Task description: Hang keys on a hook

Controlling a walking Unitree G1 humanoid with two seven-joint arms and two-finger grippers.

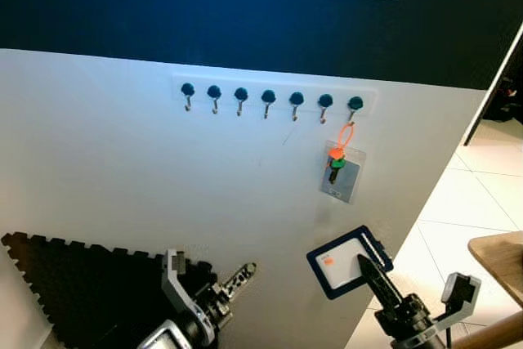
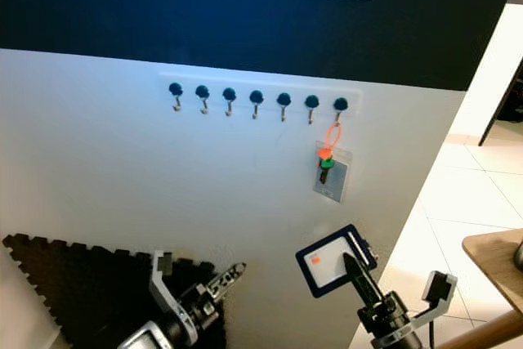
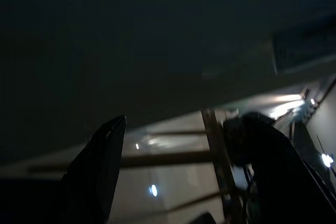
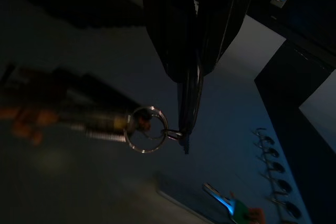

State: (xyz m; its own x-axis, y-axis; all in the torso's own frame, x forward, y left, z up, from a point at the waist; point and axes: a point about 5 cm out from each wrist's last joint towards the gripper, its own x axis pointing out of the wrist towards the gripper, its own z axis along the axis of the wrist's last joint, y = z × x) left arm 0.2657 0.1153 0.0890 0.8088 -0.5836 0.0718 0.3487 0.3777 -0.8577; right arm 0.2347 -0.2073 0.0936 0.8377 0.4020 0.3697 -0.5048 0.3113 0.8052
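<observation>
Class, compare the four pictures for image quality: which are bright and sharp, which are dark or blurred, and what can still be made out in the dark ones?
Eye views: evenly lit, fairly sharp; the hook rail is clear. Left wrist view: very dark; the left gripper shows as silhouettes against pale streaks. Right wrist view: dim, bluish; the right gripper pinches a key ring in focus, the tag beyond is blurred.

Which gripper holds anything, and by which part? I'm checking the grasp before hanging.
The right gripper pinches the blue-framed key tag at its edge; the left gripper holds nothing.
</observation>
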